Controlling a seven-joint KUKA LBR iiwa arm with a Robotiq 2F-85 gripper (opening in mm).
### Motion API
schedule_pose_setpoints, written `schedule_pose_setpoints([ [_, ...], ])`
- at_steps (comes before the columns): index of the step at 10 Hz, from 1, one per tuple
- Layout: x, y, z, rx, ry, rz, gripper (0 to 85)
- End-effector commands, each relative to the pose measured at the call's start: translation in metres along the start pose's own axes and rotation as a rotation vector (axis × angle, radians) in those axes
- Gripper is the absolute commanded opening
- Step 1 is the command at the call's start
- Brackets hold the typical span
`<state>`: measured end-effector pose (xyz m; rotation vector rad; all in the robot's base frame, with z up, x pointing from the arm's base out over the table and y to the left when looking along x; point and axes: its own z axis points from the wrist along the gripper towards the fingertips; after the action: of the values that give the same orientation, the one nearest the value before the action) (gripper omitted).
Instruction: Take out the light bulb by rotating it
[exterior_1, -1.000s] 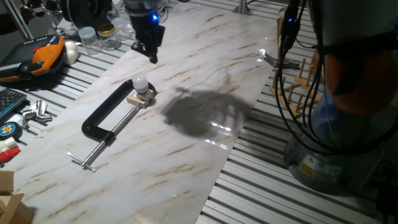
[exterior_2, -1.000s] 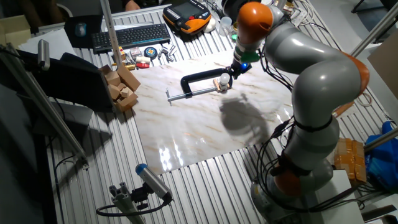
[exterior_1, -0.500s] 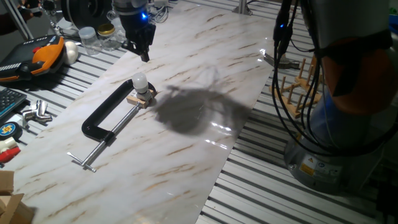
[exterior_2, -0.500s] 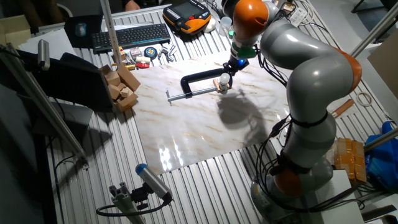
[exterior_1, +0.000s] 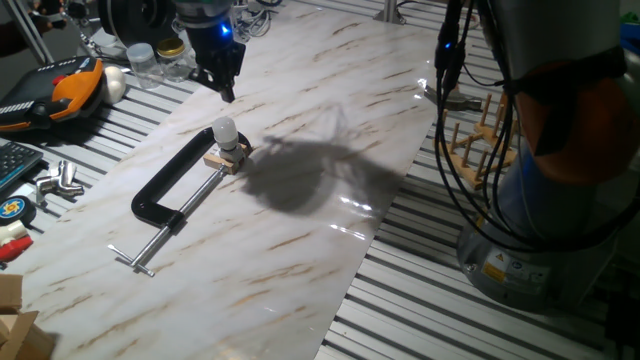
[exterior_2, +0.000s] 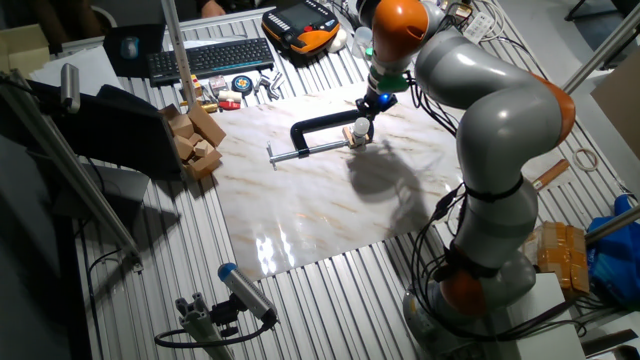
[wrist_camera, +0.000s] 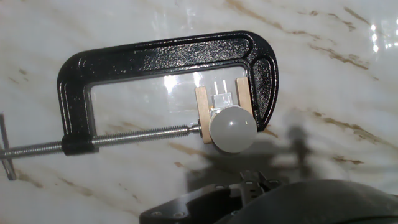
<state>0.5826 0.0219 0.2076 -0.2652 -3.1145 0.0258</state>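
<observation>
Hand view shows only the dark underside of the gripper (wrist_camera: 261, 193) along the lower edge, so whether its fingers are apart or together cannot be told. From one fixed view, the gripper (exterior_1: 222, 82) is seen to have been carried further left and away from the camera over the past second, and it is now held above and behind the light bulb (exterior_1: 224, 132), apart from it. The shadow (exterior_1: 300, 175) on the marble slab (exterior_1: 330, 90) has been drawn leftward with it.

The light bulb (wrist_camera: 232, 129) is seated upright in a socket between two wooden blocks (wrist_camera: 203, 115), which are pinched between the screw tip and the far jaw of the black C-clamp (wrist_camera: 155, 56). Bulb, blocks and clamp are unchanged in place.

Bare marble is left to the right of the bulb and toward the near slab edge. To the left, the slab edge is near, and beyond it jars (exterior_1: 150, 60) and an orange-and-black pendant (exterior_1: 60, 92) are crowded on the slatted table (exterior_1: 420, 300).
</observation>
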Motion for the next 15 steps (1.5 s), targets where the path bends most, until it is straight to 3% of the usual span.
schedule_pose_setpoints([
  [1, 0.0, 0.001, -0.001, 0.0, 0.006, 0.046, 0.0],
  [2, -0.001, 0.003, -0.002, -0.003, 0.013, 0.086, 0.0],
  [4, -0.002, 0.005, 0.0, 0.009, 0.01, 0.112, 0.0],
  [9, -0.007, 0.005, 0.006, 0.005, -0.005, 0.134, 0.0],
  [11, -0.01, 0.002, 0.013, 0.003, -0.008, 0.143, 0.0],
  [13, -0.014, -0.002, 0.017, 0.001, 0.01, 0.158, 0.0],
  [15, -0.018, -0.006, 0.017, 0.011, -0.002, 0.172, 0.0],
])
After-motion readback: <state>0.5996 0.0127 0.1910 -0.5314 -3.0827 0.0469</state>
